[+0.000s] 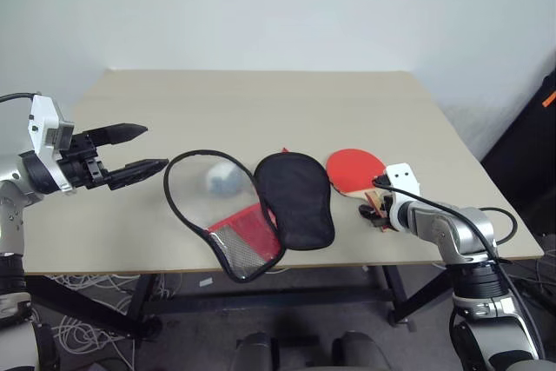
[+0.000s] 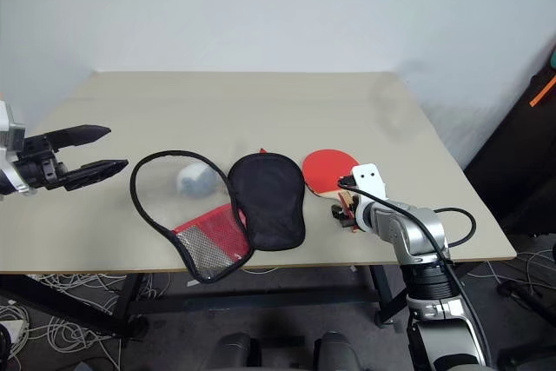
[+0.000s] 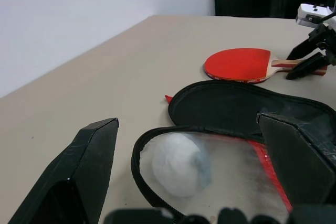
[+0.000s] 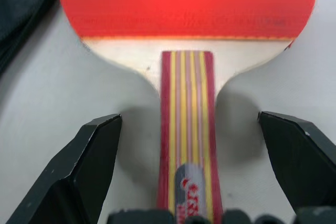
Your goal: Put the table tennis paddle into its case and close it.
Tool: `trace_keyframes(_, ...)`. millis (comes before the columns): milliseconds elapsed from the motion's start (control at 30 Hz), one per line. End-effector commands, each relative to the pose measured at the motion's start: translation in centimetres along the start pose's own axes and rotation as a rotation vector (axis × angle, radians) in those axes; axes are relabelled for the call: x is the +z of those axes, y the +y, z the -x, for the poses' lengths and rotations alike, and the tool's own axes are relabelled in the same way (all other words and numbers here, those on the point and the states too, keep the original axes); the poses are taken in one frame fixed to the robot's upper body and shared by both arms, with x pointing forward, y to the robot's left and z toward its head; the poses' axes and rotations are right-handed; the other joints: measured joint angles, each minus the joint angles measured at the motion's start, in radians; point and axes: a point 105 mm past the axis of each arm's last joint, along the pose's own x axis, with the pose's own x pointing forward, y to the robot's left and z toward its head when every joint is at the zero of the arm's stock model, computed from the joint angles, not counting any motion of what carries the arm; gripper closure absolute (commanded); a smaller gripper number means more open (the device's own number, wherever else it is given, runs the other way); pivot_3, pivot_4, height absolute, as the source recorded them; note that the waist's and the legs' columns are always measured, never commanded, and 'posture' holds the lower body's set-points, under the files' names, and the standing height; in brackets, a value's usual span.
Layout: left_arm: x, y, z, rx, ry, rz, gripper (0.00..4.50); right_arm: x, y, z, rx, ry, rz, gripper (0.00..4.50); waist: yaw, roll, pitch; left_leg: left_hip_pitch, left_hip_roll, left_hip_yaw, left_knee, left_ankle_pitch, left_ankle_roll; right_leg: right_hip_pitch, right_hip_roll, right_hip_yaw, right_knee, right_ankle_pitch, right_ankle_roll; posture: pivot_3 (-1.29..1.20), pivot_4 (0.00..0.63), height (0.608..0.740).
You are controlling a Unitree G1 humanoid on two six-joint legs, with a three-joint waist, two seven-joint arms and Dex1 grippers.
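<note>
Our right claw point(image 4: 190, 169), spread wide, straddles the paddle's point(image 4: 187, 11) striped wooden handle; left claw point(image 1: 139, 149) gapes empty beside the soft, unzipped case point(image 1: 294, 199).

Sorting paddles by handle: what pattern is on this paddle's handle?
Lengthwise red and yellow stripes on the table tennis paddle handle, clearest in the right wrist view.

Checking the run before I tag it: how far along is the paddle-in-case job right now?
Done: the black fabric case with black zipper edging lies unzipped and spread open on the beige table. In hand: the right hand, open, straddles the striped wooden handle of the red-faced table tennis paddle, not yet gripped. The left hand hovers open beside the case. Left: grasp, insert, zip shut.
</note>
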Motion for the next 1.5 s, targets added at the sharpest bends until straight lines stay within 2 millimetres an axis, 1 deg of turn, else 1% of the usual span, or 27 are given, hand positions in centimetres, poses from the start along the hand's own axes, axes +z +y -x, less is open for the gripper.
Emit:
trace_keyframes(33,1.4,0.0,0.4,0.009,-0.012,-0.050,0.00,0.2,-0.7,0.0,-0.038,-0.025,-0.019,0.56,0.000,0.000,0.000,0.000,0.000,0.000,0.000,0.000,0.000,0.000,0.000,0.000,0.000,0.000,0.000,0.00,0.000,0.740)
trace_keyframes(233,1.2,0.0,0.1,0.011,-0.013,-0.045,0.00,0.4,-1.2,-0.2,-0.058,-0.039,-0.042,2.76,0.000,0.000,0.000,0.000,0.000,0.000,0.000,0.000,0.000,0.000,0.000,0.000,0.000,0.000,0.000,0.00,0.000,0.740)
trace_keyframes(300,1.1,0.0,-0.1,0.011,-0.015,-0.044,0.00,0.8,-1.6,-0.2,-0.078,-0.053,-0.056,3.38,0.000,0.000,0.000,0.000,0.000,0.000,0.000,0.000,0.000,0.000,0.000,0.000,0.000,0.000,0.000,0.00,0.000,0.740)
trace_keyframes(400,1.1,0.0,-0.3,0.012,-0.019,-0.041,0.00,1.7,-2.7,-0.2,-0.143,-0.091,-0.095,3.39,0.000,-0.001,-0.001,0.001,0.000,0.000,0.000,0.000,0.000,0.001,0.000,0.000,0.000,0.000,0.000,0.00,0.000,0.740)
trace_keyframes(467,1.1,0.0,-0.3,0.015,-0.020,-0.040,0.00,2.9,-3.2,0.0,-0.176,-0.146,-0.137,3.39,0.000,-0.001,-0.001,0.002,0.000,0.000,0.000,0.000,0.000,0.002,0.000,0.000,0.000,0.000,0.000,0.00,0.000,0.740)
trace_keyframes(533,1.0,0.0,-0.4,0.016,-0.022,-0.040,0.00,4.3,-2.8,0.3,-0.156,-0.208,-0.170,3.39,0.001,-0.001,0.000,0.002,0.000,0.001,0.000,0.000,0.000,0.001,0.000,0.000,0.000,0.000,0.000,0.00,0.000,0.740)
trace_keyframes(567,1.0,-0.1,-0.5,0.017,-0.022,-0.040,0.00,4.9,-2.3,0.4,-0.127,-0.231,-0.173,3.39,0.002,0.000,0.000,0.001,0.000,0.000,0.000,0.000,0.000,0.001,0.000,0.000,0.000,0.000,0.000,0.00,0.000,0.740)
trace_keyframes(667,1.1,-0.1,-0.6,0.017,-0.023,-0.040,0.00,6.7,1.6,1.2,0.061,-0.283,-0.128,3.39,0.000,0.000,0.000,0.000,0.000,0.000,0.000,0.000,0.000,-0.001,0.000,0.000,0.000,0.001,-0.001,0.00,0.000,0.740)
trace_keyframes(733,1.1,-0.1,-0.7,0.016,-0.023,-0.040,0.00,7.5,3.8,1.9,0.152,-0.297,-0.114,3.39,-0.007,0.001,0.000,0.000,0.001,0.001,-0.002,0.000,0.000,-0.002,0.001,0.001,0.001,0.001,-0.001,0.00,0.000,0.740)
trace_keyframes(900,1.1,-0.2,-0.8,0.015,-0.023,-0.038,0.00,8.9,8.2,3.4,0.316,-0.306,-0.100,3.39,-0.007,0.001,0.001,-0.001,0.004,0.000,-0.001,0.001,-0.001,-0.003,0.005,0.002,0.002,0.001,-0.001,0.00,0.000,0.740)
trace_keyframes(967,1.1,-0.3,-0.9,0.014,-0.024,-0.037,0.00,8.7,9.7,3.6,0.361,-0.276,-0.080,3.39,-0.004,0.000,0.000,-0.001,0.004,0.000,-0.001,0.001,-0.001,-0.003,0.005,0.002,0.002,0.001,-0.001,0.00,0.000,0.740)
trace_keyframes(1033,1.1,-0.4,-0.9,0.012,-0.025,-0.035,0.00,8.0,11.1,3.6,0.405,-0.230,-0.076,3.39,-0.004,0.000,0.000,-0.001,0.004,0.000,-0.001,0.001,-0.002,-0.002,0.005,0.002,0.001,0.001,-0.001,0.00,0.000,0.740)
trace_keyframes(1133,1.1,-0.5,-0.9,0.012,-0.024,-0.032,0.00,6.5,12.4,2.9,0.431,-0.151,-0.075,3.39,-0.004,0.000,0.000,-0.001,0.004,0.000,-0.001,0.001,-0.002,-0.003,0.005,0.002,0.001,0.001,-0.001,0.00,0.000,0.740)
trace_keyframes(1200,1.1,-0.6,-0.9,0.013,-0.022,-0.030,0.00,5.5,12.7,2.3,0.420,-0.096,-0.082,3.39,-0.005,0.000,0.000,-0.001,0.004,0.000,-0.001,0.001,-0.002,-0.003,0.005,0.002,0.001,0.001,-0.001,0.00,0.000,0.740)
trace_keyframes(1300,1.1,-0.7,-0.8,0.015,-0.020,-0.028,0.00,4.6,13.0,1.7,0.402,-0.053,-0.095,3.39,-0.006,0.000,0.000,-0.001,0.004,0.001,-0.001,0.001,-0.002,-0.003,0.005,0.002,0.002,0.001,-0.002,0.00,0.000,0.740)
trace_keyframes(1400,1.1,-0.9,-0.8,0.015,-0.017,-0.024,0.00,4.2,13.1,0.9,0.367,-0.022,-0.111,3.39,-0.007,0.000,0.000,-0.002,0.004,0.001,-0.001,0.001,-0.003,-0.004,0.005,0.002,0.002,0.001,-0.002,0.00,0.000,0.740)
trace_keyframes(1500,1.1,-0.9,-0.8,0.015,-0.016,-0.022,0.00,4.2,13.0,0.6,0.347,-0.016,-0.120,3.39,-0.007,0.000,0.000,-0.002,0.004,0.001,-0.002,0.001,-0.003,-0.005,0.005,0.002,0.002,0.001,-0.002,0.00,0.000,0.740)
